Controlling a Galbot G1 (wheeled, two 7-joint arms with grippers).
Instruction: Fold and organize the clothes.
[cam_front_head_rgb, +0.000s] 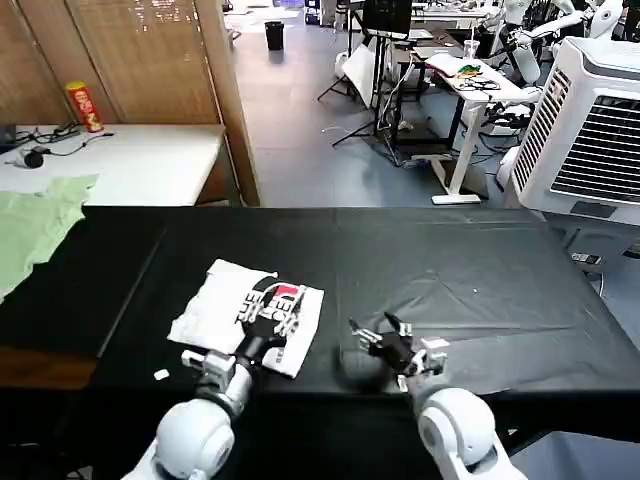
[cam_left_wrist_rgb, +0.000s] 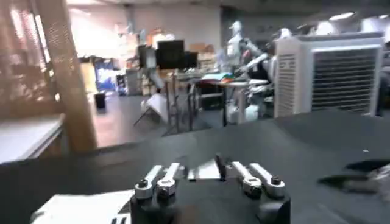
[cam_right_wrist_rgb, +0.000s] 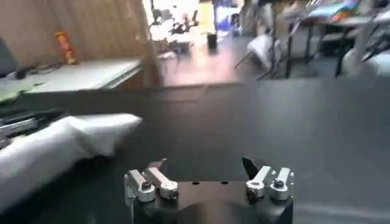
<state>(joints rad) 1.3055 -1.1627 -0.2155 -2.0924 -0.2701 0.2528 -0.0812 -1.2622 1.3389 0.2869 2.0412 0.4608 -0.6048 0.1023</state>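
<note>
The clothes are one white T-shirt (cam_front_head_rgb: 215, 312), folded into a small rectangle with black-and-red lettering on top, lying on the black table (cam_front_head_rgb: 480, 290) front left of centre. My left gripper (cam_front_head_rgb: 265, 308) rests over the lettering, open, with white cloth between its fingers (cam_left_wrist_rgb: 222, 168). More of the T-shirt (cam_left_wrist_rgb: 79, 207) lies beside the left gripper (cam_left_wrist_rgb: 204, 171). My right gripper (cam_front_head_rgb: 372, 335) hovers open over bare table to the right of the shirt, holding nothing. From the right gripper (cam_right_wrist_rgb: 204, 165), the T-shirt (cam_right_wrist_rgb: 61, 143) lies off to one side, apart from it.
A light green garment (cam_front_head_rgb: 35, 225) hangs over the table's far left edge. A red can (cam_front_head_rgb: 83, 105) stands on the white table behind. A white air cooler (cam_front_head_rgb: 590, 130) stands at the back right. A small white scrap (cam_front_head_rgb: 161, 374) lies near the front edge.
</note>
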